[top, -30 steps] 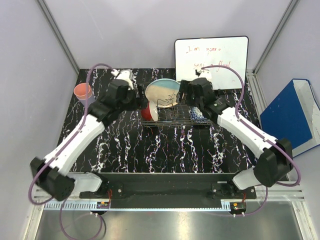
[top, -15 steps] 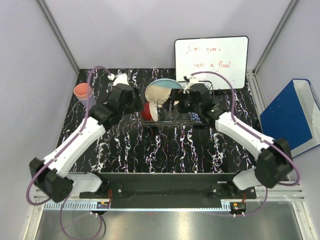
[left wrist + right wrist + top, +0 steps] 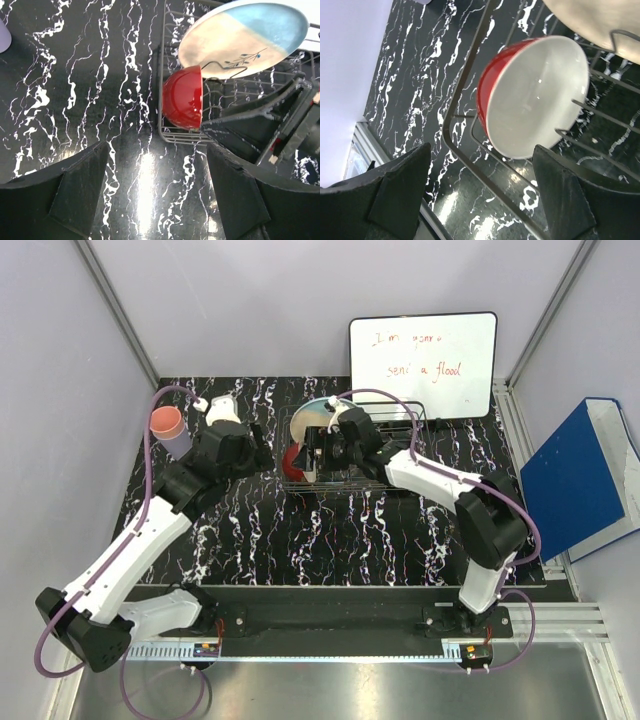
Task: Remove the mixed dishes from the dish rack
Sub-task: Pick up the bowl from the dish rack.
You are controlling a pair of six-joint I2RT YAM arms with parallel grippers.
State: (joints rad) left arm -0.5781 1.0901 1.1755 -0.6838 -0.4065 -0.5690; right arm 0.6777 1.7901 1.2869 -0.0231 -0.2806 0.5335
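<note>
Red bowl (image 3: 535,97), on edge in dish rack (image 3: 345,478), faces the right pincer (image 3: 480,147).

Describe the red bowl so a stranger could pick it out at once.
On the black white-veined table stands a black thin-wire dish rack. At the rack's left end, a red round bowl stands on edge beside the large light-blue-and-cream round plate. Unlike the plate, it is small, deep, glossy red outside and plain cream inside.
</note>
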